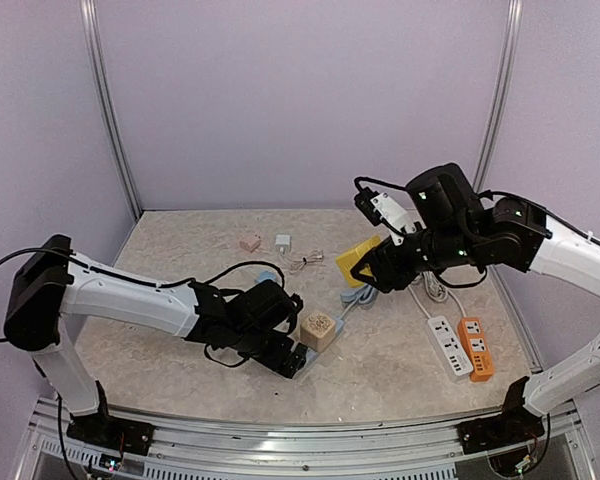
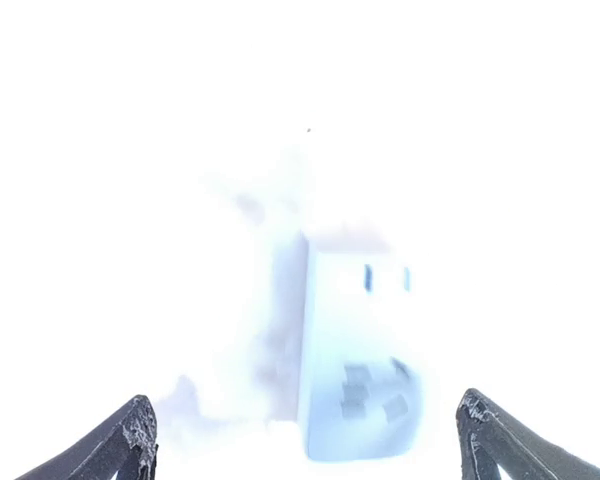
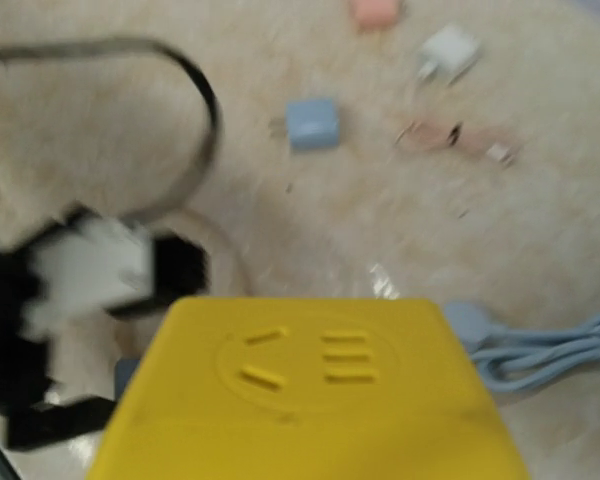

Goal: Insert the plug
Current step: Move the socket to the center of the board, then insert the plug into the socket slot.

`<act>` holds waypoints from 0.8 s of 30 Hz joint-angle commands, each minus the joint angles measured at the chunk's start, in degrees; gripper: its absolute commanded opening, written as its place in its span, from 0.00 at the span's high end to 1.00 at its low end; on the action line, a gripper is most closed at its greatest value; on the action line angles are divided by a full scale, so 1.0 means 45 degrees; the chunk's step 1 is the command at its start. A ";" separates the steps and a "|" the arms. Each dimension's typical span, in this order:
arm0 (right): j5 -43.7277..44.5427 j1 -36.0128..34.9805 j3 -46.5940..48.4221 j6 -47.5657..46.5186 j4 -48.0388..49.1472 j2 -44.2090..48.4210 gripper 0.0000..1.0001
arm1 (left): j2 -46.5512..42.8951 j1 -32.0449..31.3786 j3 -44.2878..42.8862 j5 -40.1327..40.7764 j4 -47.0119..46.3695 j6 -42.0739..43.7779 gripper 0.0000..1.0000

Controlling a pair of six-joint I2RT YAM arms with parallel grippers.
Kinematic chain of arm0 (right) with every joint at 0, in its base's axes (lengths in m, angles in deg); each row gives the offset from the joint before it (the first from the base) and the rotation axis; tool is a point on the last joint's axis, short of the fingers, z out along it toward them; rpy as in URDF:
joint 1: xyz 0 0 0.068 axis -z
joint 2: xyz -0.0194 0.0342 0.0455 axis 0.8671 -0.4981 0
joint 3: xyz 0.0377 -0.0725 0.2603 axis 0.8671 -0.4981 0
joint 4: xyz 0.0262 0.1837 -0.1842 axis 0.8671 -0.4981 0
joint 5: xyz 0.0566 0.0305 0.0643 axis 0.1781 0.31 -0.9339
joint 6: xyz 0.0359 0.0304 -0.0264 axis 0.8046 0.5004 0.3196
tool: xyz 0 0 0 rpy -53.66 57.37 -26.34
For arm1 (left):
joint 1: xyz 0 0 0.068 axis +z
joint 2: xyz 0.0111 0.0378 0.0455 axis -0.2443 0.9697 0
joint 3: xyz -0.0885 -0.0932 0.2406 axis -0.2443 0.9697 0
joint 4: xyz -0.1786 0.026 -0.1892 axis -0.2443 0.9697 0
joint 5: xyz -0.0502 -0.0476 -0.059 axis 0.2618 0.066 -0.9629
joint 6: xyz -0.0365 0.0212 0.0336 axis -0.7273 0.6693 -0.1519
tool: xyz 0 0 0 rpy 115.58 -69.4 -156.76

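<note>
Now my right tool [image 1: 372, 272] is clamped on the yellow cube socket [image 1: 358, 258] and holds it tilted off the table [image 1: 180, 240], right of the middle. It is a cube, so I can name no long axis. In my right wrist view its slotted face is turned up at the camera, with two slanted slots beside three level ones.

My left tool [image 1: 292, 356] stands wide and holds nothing. A pale cube [image 1: 318, 330] sits on a light blue power strip just ahead of its fingertips. My left wrist view is washed out with glare, yet slots show on the face toward me.

I count two cubes. There are two power strips side by side at the right, one white [image 1: 447, 345] and one orange [image 1: 476, 348]. Three small adapters lie toward the far side: pink [image 1: 249, 242], white [image 1: 283, 241] and blue [image 3: 310, 122]. A light blue cable [image 1: 355, 297] lies between the cubes.
</note>
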 commanded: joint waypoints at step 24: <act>-0.1416 -0.2580 0.6199 0.0806 -0.4015 -0.8784 1.00 | -1.0203 -0.0246 0.6263 0.5698 -0.1519 -0.3596 0.01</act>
